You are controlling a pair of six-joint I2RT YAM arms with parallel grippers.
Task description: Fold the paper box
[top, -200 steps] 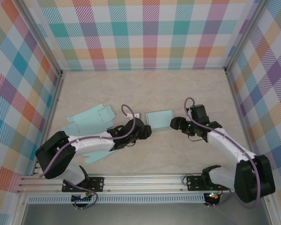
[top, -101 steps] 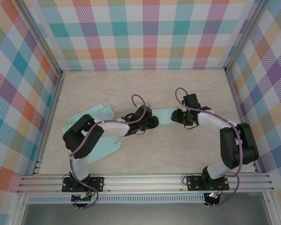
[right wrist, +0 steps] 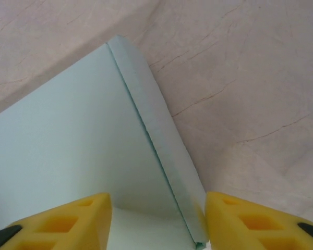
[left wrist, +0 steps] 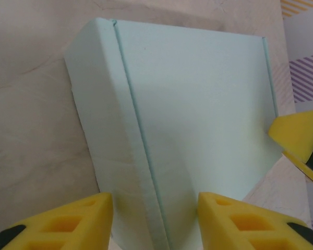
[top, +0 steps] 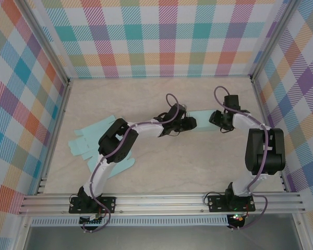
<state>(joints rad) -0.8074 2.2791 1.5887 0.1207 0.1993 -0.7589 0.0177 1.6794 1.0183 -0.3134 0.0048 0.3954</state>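
Straddling paper box edges, left hand, right hand

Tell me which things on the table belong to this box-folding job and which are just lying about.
In the job:
- the pale teal paper box
- the left hand and right hand, one at each end of it, fingers straddling its edges

Lying about:
- the flat paper cutouts, same colour, off to the left

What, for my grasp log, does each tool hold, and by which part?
Cannot tell: left tool and right tool each straddle a paper box edge; contact unclear.
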